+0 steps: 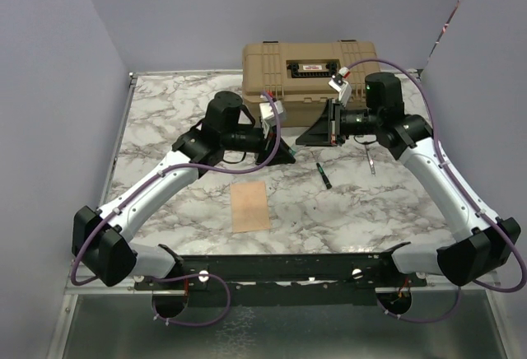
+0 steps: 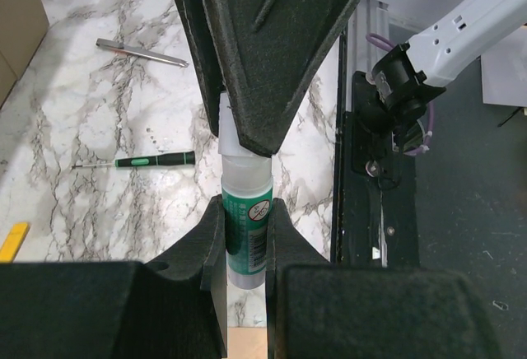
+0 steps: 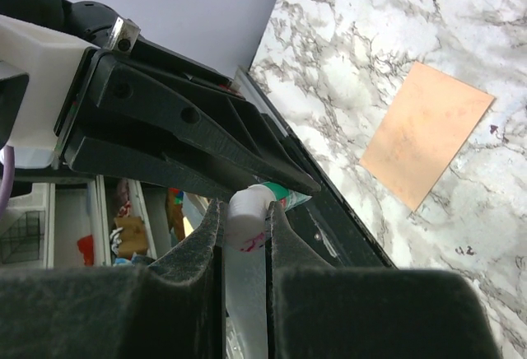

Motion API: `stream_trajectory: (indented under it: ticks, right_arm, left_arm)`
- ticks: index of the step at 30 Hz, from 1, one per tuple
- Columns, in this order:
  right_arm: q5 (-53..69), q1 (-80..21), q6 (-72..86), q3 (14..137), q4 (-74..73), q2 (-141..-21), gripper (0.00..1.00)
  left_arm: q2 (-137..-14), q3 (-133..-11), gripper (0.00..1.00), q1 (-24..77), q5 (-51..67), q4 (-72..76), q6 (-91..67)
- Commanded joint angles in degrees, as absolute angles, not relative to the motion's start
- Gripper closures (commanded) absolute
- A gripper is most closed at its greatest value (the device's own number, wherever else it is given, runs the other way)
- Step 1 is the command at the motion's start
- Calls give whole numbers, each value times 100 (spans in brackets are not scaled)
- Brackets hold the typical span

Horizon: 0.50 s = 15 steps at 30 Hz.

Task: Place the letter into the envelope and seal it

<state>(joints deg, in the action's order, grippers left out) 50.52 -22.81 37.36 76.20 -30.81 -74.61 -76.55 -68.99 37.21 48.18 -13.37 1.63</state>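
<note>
My left gripper (image 1: 286, 155) and right gripper (image 1: 306, 138) meet tip to tip above the table's middle. The left gripper (image 2: 247, 221) is shut on the green body of a glue stick (image 2: 245, 198). The right gripper (image 3: 244, 217) is shut on its white cap (image 3: 247, 207). One flat peach-tan rectangle (image 1: 250, 206) lies on the marble below them, and it also shows in the right wrist view (image 3: 426, 134). No flap or pale yellow shows on it, so I cannot tell whether it is the closed envelope or the letter. No second sheet is in view.
A tan toolbox (image 1: 309, 71) stands at the back. A green-handled screwdriver (image 1: 323, 171) and a thin metal tool (image 1: 370, 161) lie right of centre. The black frame rail (image 1: 280, 268) runs along the near edge. Grey walls stand on both sides.
</note>
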Motion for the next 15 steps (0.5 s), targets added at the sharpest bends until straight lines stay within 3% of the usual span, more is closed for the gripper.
stream_trajectory:
  ticks: [1, 15]
  right_arm:
    - [5358, -2451, 3532, 8097, -3504, -7561, 99]
    - [5436, -2504, 3469, 8243, -3682, -7715, 99]
  left_arm:
    - [-7859, -6952, 100, 3863, 4906, -1507, 321]
    - [-7983, -7039, 100, 3950, 4940, -1512, 385]
